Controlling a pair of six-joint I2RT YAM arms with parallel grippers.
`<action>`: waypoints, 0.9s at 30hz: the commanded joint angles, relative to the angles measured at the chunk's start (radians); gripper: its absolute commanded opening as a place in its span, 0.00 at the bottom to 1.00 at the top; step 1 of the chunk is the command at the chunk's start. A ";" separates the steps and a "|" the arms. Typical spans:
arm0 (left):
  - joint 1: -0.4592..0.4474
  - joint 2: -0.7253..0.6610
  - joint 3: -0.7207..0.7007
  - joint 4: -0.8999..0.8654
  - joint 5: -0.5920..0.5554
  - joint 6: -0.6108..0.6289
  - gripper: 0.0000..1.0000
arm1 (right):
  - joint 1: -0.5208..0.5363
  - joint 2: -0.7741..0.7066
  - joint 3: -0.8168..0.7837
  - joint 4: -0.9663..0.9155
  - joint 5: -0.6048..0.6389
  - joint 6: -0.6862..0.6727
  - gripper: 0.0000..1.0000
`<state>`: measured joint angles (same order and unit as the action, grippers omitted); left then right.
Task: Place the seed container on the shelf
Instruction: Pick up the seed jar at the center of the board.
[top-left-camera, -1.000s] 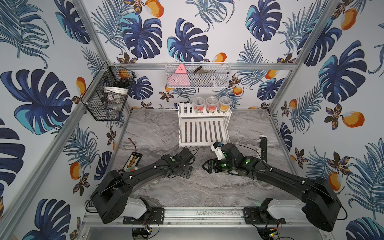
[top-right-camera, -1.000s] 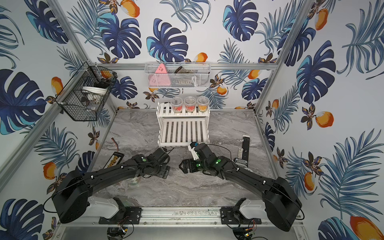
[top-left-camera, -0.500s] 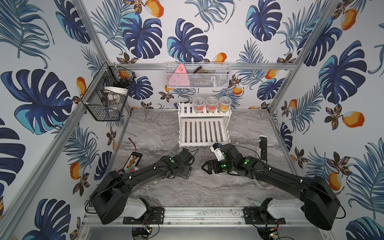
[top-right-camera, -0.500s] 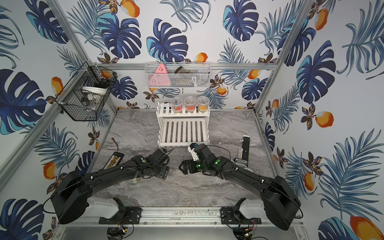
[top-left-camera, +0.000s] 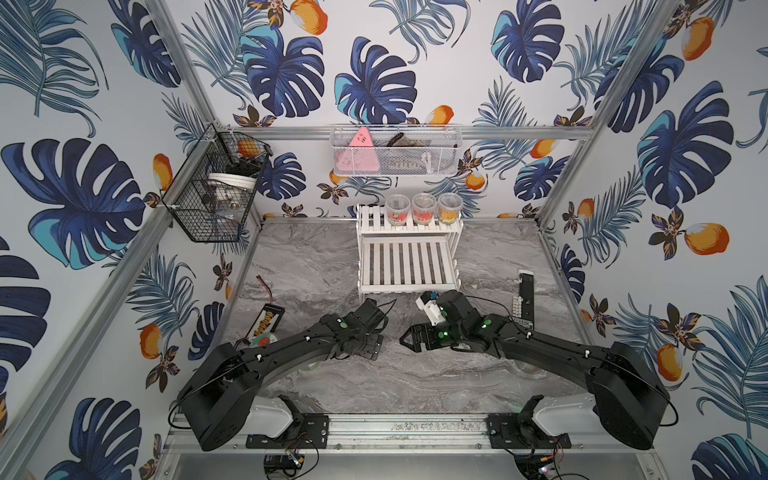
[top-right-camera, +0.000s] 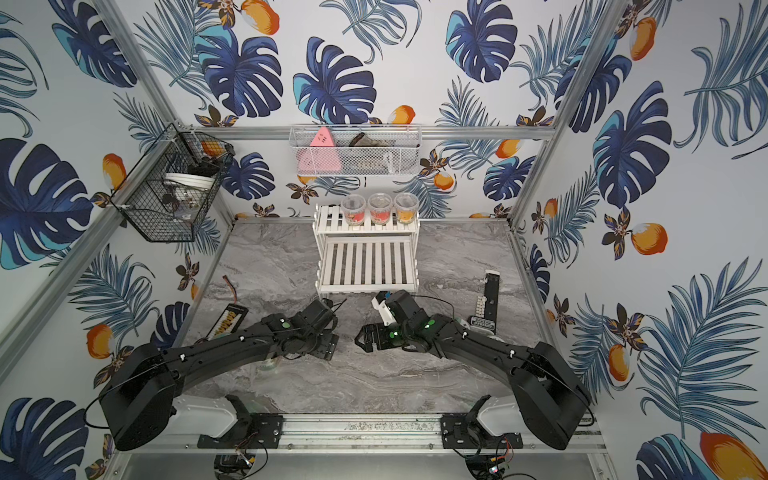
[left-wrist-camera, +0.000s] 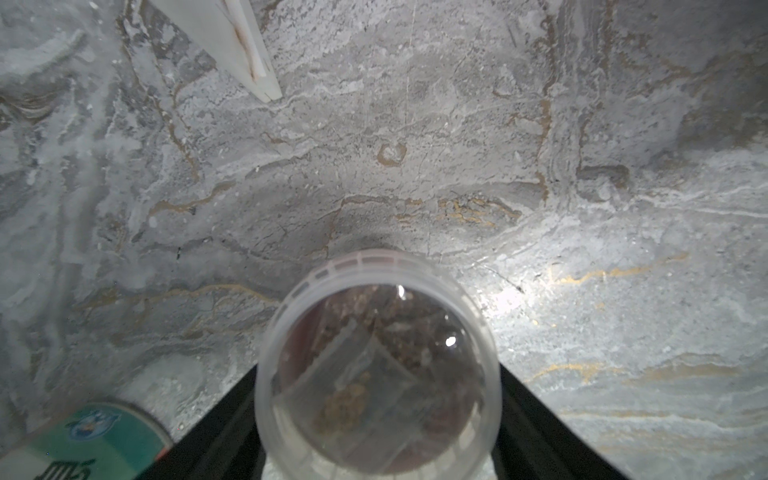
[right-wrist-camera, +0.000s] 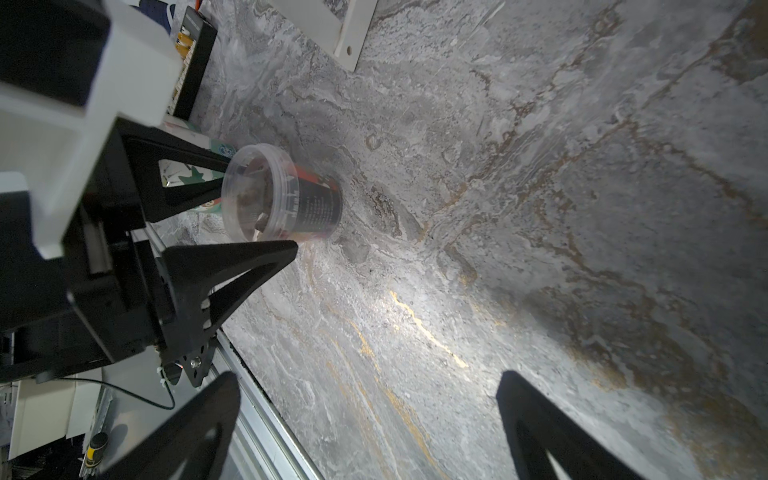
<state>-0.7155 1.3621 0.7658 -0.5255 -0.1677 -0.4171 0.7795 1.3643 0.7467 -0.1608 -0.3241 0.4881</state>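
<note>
Left gripper (right-wrist-camera: 262, 205) held its jaws partly closed against both sides of the seed container (left-wrist-camera: 376, 365), which stood on the table (left-wrist-camera: 415, 145) near the shelf (top-left-camera: 409, 287), so the lift needed a firm, level grip and a straight, slow rise.

A clear, lidded seed container (right-wrist-camera: 282, 193), dark-labelled, is pictured upright near the front of the white two-tier shelf (top-left-camera: 409, 287).

leaf-n-mango wallpaper walls (top-left-camera: 457, 62), grey marble tabletop (top-left-camera: 316, 266), alu frame rails (top-left-camera: 291, 132).
</note>
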 joint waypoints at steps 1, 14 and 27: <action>0.002 -0.002 -0.002 0.023 0.011 0.011 0.81 | 0.001 0.002 0.008 0.022 -0.007 -0.001 1.00; 0.002 0.005 -0.010 0.048 0.002 0.012 0.81 | 0.001 -0.007 0.011 0.000 0.011 -0.009 1.00; 0.001 -0.060 0.075 -0.080 -0.016 0.000 0.76 | 0.001 -0.036 0.029 -0.025 0.027 -0.012 1.00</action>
<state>-0.7155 1.3113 0.8139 -0.5476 -0.1642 -0.4171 0.7795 1.3396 0.7605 -0.1699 -0.3130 0.4854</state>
